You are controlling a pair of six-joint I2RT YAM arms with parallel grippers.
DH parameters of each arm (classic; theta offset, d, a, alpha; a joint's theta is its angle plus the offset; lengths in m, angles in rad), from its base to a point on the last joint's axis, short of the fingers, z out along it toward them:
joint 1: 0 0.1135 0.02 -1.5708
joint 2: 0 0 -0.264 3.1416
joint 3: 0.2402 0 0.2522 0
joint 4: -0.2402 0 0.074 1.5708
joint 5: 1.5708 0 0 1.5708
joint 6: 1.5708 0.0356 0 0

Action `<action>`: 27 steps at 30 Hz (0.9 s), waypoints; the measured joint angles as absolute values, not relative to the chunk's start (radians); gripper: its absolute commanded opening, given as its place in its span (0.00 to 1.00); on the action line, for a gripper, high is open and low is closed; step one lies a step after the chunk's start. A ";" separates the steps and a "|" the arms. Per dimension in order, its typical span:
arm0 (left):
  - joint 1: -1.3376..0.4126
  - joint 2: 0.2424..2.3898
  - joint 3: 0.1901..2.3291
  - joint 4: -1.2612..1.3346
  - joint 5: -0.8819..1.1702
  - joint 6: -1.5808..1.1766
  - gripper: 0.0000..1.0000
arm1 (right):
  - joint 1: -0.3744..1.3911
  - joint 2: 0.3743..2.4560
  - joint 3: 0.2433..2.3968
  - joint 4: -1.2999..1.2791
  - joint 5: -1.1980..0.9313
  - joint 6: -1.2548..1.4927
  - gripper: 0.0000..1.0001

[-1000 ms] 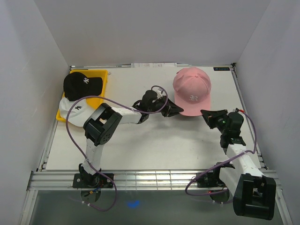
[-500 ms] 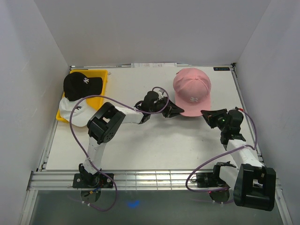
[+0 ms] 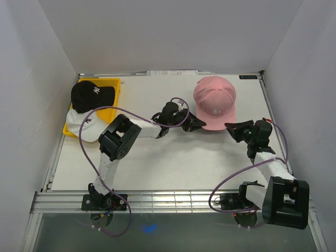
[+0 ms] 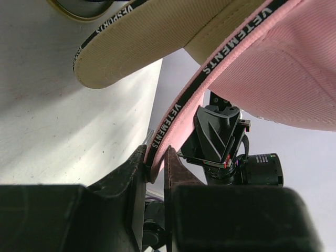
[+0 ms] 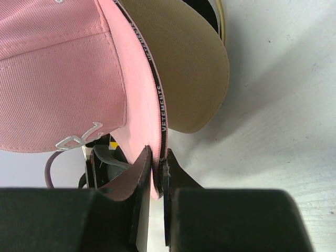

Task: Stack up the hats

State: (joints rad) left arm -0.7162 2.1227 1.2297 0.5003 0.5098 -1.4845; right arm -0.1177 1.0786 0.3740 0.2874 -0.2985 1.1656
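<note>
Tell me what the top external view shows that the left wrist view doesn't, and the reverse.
Only top external: the black cap and the white cap at the yellow tray, far left, plus both whole arms. Only left wrist: a tan cap brim lying under the pink cap brim, and the left gripper pinching the pink brim's lettered edge. Both: the pink cap and the left gripper at its brim.

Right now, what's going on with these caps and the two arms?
The left end effector and right end effector each pinch the brim of the pink fabric baseball cap, holding it over a tan fabric cap. The black fabric cap and white fabric cap lie at the yellow plastic tray, far left.
</note>
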 measured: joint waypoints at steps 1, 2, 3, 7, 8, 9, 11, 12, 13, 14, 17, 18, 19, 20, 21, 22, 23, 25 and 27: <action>-0.716 2.123 1.230 0.498 0.508 -1.486 0.00 | -0.118 1.084 0.377 0.287 -0.299 1.163 0.08; -0.716 2.124 1.231 0.497 0.506 -1.486 0.00 | -0.118 1.089 0.381 0.287 -0.300 1.161 0.08; -0.716 2.124 1.231 0.496 0.504 -1.486 0.01 | -0.118 1.095 0.384 0.286 -0.301 1.158 0.08; -0.716 2.131 1.237 0.489 0.501 -1.485 0.07 | -0.118 1.113 0.390 0.287 -0.303 1.148 0.08; -0.716 2.135 1.240 0.486 0.501 -1.485 0.09 | -0.118 1.116 0.390 0.287 -0.302 1.147 0.08; -0.716 2.136 1.242 0.483 0.501 -1.485 0.11 | -0.118 1.120 0.391 0.287 -0.302 1.146 0.08; -0.716 2.138 1.246 0.475 0.501 -1.483 0.18 | -0.119 1.127 0.392 0.288 -0.302 1.144 0.08; -0.716 2.138 1.248 0.472 0.500 -1.482 0.19 | -0.120 1.130 0.394 0.288 -0.303 1.143 0.08; -0.716 2.138 1.250 0.468 0.500 -1.481 0.21 | -0.120 1.132 0.395 0.288 -0.304 1.143 0.08; -0.716 2.138 1.252 0.464 0.499 -1.480 0.25 | -0.121 1.135 0.397 0.289 -0.307 1.142 0.08; -0.716 2.138 1.253 0.453 0.496 -1.473 0.33 | -0.123 1.140 0.397 0.290 -0.313 1.141 0.08; -0.716 2.138 1.253 0.448 0.493 -1.470 0.35 | -0.123 1.141 0.397 0.290 -0.315 1.140 0.08; -0.716 2.138 1.253 0.439 0.490 -1.467 0.37 | -0.123 1.142 0.397 0.291 -0.317 1.138 0.09; -0.715 2.138 1.252 0.428 0.487 -1.464 0.38 | -0.123 1.143 0.397 0.291 -0.318 1.135 0.11; -0.715 2.138 1.251 0.417 0.483 -1.460 0.41 | -0.124 1.146 0.398 0.292 -0.317 1.131 0.11; -0.712 2.138 1.249 0.398 0.475 -1.453 0.43 | -0.127 1.148 0.401 0.295 -0.311 1.124 0.12; -0.703 2.139 1.242 0.376 0.467 -1.447 0.44 | -0.136 1.150 0.405 0.296 -0.305 1.118 0.14; -0.684 2.142 1.228 0.326 0.442 -1.435 0.48 | -0.149 1.152 0.413 0.297 -0.296 1.110 0.18; -0.665 2.154 1.222 0.283 0.425 -1.422 0.51 | -0.152 1.152 0.417 0.295 -0.286 1.101 0.23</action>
